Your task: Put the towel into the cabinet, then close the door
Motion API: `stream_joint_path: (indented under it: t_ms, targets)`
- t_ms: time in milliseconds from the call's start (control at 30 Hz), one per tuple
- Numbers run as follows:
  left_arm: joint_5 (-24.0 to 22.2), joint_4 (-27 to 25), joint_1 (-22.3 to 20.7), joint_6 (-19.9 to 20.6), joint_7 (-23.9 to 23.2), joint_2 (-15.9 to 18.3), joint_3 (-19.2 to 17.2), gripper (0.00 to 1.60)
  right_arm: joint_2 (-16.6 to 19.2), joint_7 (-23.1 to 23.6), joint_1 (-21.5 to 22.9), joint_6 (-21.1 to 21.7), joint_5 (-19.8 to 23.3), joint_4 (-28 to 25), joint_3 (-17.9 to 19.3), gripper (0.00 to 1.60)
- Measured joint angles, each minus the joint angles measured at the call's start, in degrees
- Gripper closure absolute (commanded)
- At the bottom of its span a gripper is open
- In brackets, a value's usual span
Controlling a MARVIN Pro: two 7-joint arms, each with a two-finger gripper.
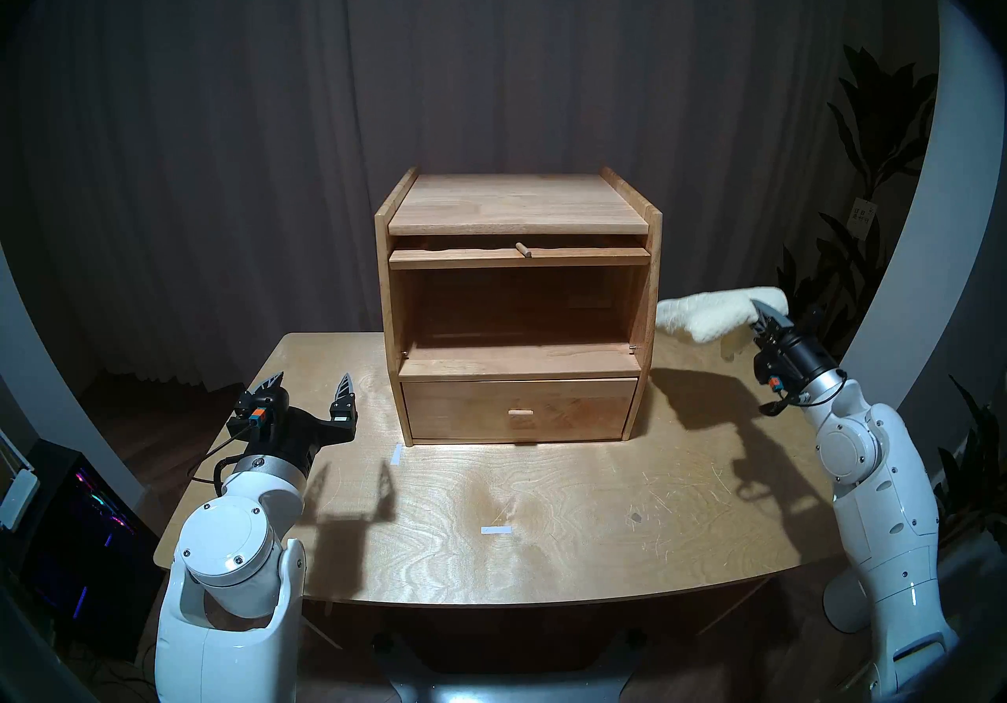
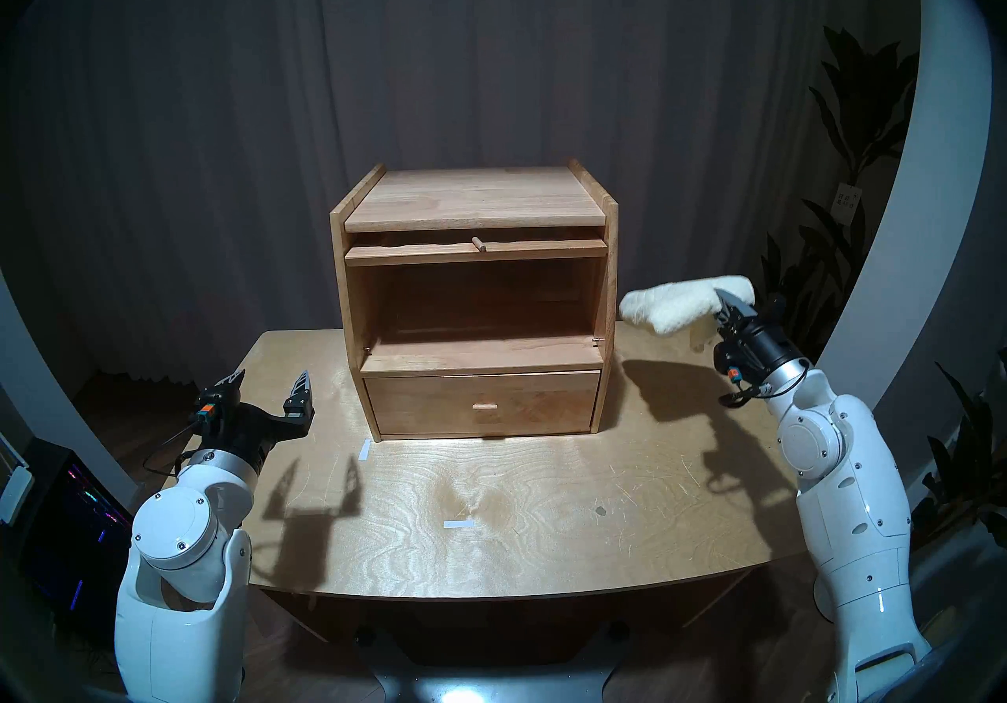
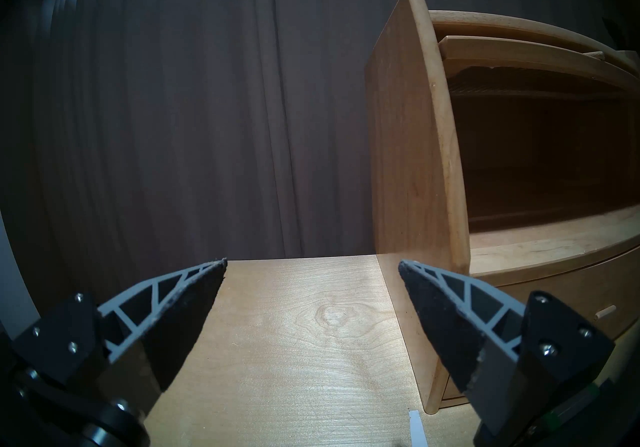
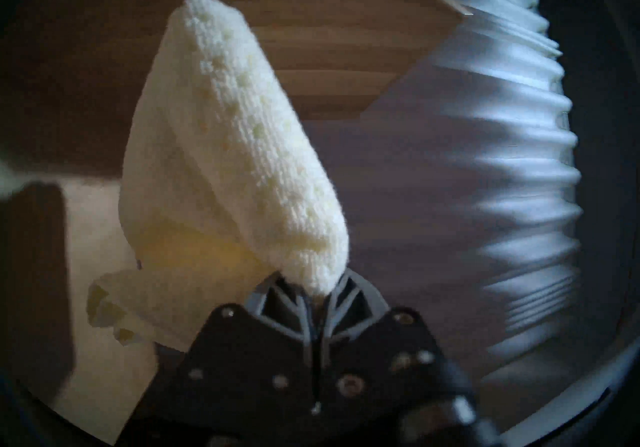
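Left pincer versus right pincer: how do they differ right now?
The left pincer is open and empty; the right pincer is shut on the towel. The left pincer hovers well above the table, left of the cabinet; the right pincer is raised too, right of the cabinet, about level with its open compartment. The left pincer points level; the right tilts upward. Both have dark ribbed fingers and point away from the robot.

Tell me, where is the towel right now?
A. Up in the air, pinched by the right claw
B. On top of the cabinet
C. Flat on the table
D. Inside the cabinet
A: the towel hangs clear of the table, pinched in the shut right claw, beside the cabinet.
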Motion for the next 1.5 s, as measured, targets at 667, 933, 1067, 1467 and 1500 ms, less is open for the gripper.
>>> stream_joint_path:
  t_ms: [667,933,1067,1467,1500]
  targets:
    - [0.06,0.47,-0.04,0.0,-0.05,0.03,0.0,0.0,-7.84,-5.67,-5.82,-8.7,18.47,-13.75,0.54,1.6]
    - [0.09,0.54,-0.06,0.0,-0.07,0.03,0.0,0.0,-10.45,-6.78,-9.99,-13.79,25.33,-19.32,-3.53,1.6]
    - [0.1,0.55,-0.08,-0.01,-0.08,0.04,0.0,0.0,-11.42,-7.04,-11.9,-16.27,28.45,-22.07,-6.41,1.6]
    - [0.11,0.35,-0.1,-0.01,-0.09,0.03,0.0,0.0,-14.46,-5.49,-19.92,-14.59,38.51,-29.79,-17.93,1.6]
    - [0.11,0.33,-0.09,-0.01,-0.09,0.03,0.0,0.0,-14.68,-5.1,-20.7,-13.3,39.29,-30.33,-19.01,1.6]
